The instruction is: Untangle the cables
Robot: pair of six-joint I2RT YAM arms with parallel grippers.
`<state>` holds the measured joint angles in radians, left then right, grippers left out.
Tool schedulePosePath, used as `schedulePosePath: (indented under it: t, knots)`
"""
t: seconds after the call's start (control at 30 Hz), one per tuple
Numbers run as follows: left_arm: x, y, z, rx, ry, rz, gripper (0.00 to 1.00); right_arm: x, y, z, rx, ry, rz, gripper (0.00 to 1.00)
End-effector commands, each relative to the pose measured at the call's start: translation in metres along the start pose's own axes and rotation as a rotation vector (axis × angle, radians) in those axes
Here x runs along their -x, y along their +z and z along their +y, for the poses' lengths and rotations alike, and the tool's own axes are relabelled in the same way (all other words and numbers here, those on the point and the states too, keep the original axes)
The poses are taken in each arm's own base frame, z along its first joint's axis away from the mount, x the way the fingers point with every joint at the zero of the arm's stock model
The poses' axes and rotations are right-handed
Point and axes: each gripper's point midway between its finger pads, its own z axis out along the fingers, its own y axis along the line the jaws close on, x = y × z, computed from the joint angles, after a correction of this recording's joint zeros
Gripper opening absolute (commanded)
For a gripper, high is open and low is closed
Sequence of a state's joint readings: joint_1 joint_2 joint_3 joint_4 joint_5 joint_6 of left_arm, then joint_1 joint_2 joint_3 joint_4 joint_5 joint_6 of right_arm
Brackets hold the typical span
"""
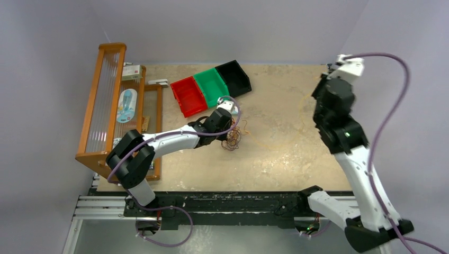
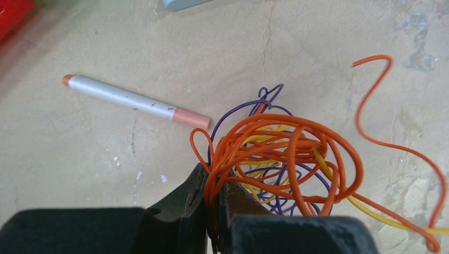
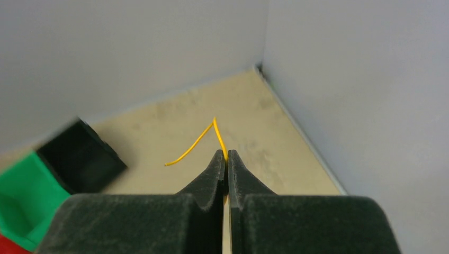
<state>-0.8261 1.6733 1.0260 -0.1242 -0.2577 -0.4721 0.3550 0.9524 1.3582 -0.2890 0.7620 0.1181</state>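
The left hand point(image 2: 214, 181) clenched on the tangled cables point(image 2: 275, 151) near the middle of the surface point(image 1: 286, 159), a silver pen point(image 2: 127, 99) lying near them; the right hand point(image 3: 226, 156), raised near the far right corner, gripping a single yellow strand point(image 3: 196, 144).

Two arms, left arm point(image 1: 174, 138) and right arm point(image 1: 362, 174), in white shells with chunky black joint housings. Thick purple cable point(image 1: 394, 111) looped along each. Black bases point(image 1: 370, 235). Matte black wedge-shaped fingers point(image 3: 214, 174), tapering to narrow tips.
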Motion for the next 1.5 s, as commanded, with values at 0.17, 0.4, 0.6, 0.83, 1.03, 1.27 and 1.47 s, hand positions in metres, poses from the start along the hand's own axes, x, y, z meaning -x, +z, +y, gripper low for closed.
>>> schedulePosePath:
  t: [0.17, 0.4, 0.6, 0.83, 1.03, 1.27, 1.47]
  knots:
    - [0.006, -0.02, 0.018, 0.093, 0.13, 0.105, 0.0, -0.143, 0.086, -0.029, -0.054, 0.071, 0.315, 0.0]
    - [-0.001, -0.001, 0.012, 0.092, 0.159, 0.155, 0.0, -0.195, 0.128, -0.043, -0.046, 0.153, 0.426, 0.2]
    - [-0.002, 0.007, 0.015, 0.121, 0.152, 0.157, 0.0, -0.195, 0.11, -0.049, -0.044, 0.158, 0.403, 0.6]
    - [0.0, 0.007, 0.017, 0.136, 0.146, 0.143, 0.0, -0.176, 0.082, -0.026, 0.142, 0.141, 0.376, 0.71]
    - [0.005, 0.004, 0.023, 0.167, 0.14, 0.12, 0.0, -0.197, 0.037, 0.039, 0.549, 0.145, 0.47, 0.76]
    - [0.002, 0.005, 0.024, 0.169, 0.131, 0.122, 0.0, -0.269, -0.04, 0.123, 0.869, 0.088, 0.732, 0.76]
    - [0.001, 0.005, 0.023, 0.165, 0.122, 0.117, 0.0, -0.31, -0.081, 0.148, 1.063, 0.072, 0.846, 0.75]
